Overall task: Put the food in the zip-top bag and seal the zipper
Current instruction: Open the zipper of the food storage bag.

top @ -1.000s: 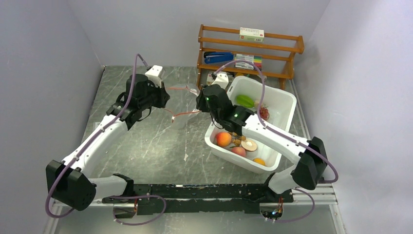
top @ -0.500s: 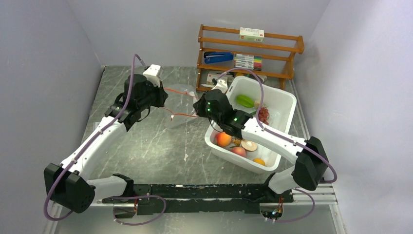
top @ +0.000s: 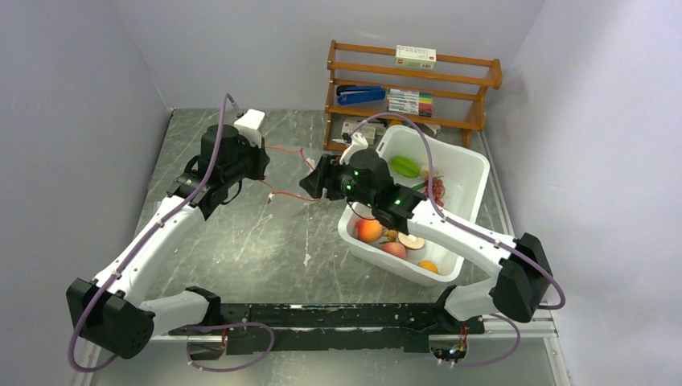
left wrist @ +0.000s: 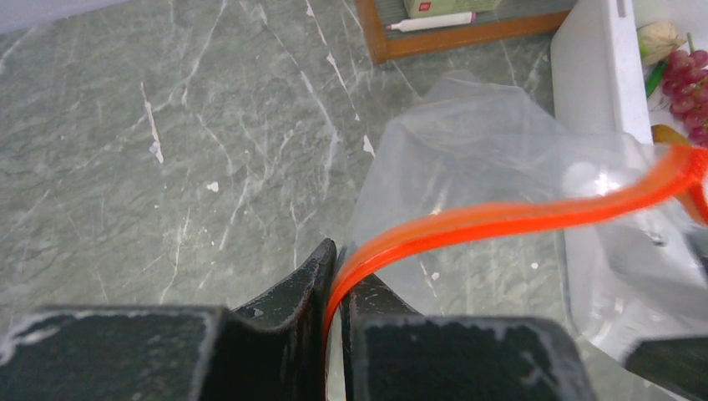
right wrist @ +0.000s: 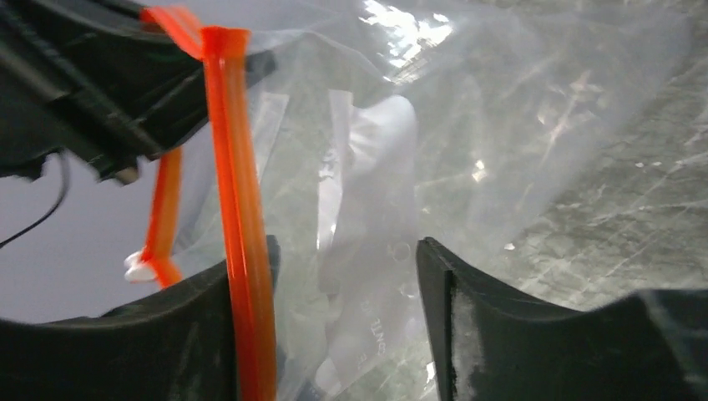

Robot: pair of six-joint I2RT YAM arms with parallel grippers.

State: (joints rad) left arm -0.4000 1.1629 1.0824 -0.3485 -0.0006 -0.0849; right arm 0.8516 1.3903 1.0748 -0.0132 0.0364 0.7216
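L end effector (left wrist: 338, 269) is pressed together on the zipper (left wrist: 501, 219), pinching the strip edge-on near the middle of one lip. R end effector (right wrist: 344, 259) is spread: the strip lies against one finger and clear film is bunched btwn the two, so it grips nothing as far as the wrist view shows. Step in hand, I'd say, is getting the bag (left wrist: 467, 150) mouth open and held so food can go in. To do it well, R should close on one lip only, not both layers plus the strip, else the mouth stays shut. Once it has hold, pull gently away from L, sideways not up, since the film is thin and will slip or twist. L's pinch looks narrow, so a hard tug could strip the zipper out of it. Keep the opening turned toward the bin (left wrist: 594, 100) to shorten the carry. The bag hangs btwn the two arms over the tabletop (top: 241, 241), just beside the bin's near-left wall. It is clear, crinkly and glossy w/ bright glare patches, and the red-orange strip bows in a curve along the mouth. No food seen inside it. The food (top: 369, 230) sits in the bin, incl. the grapes (left wrist: 689, 79).
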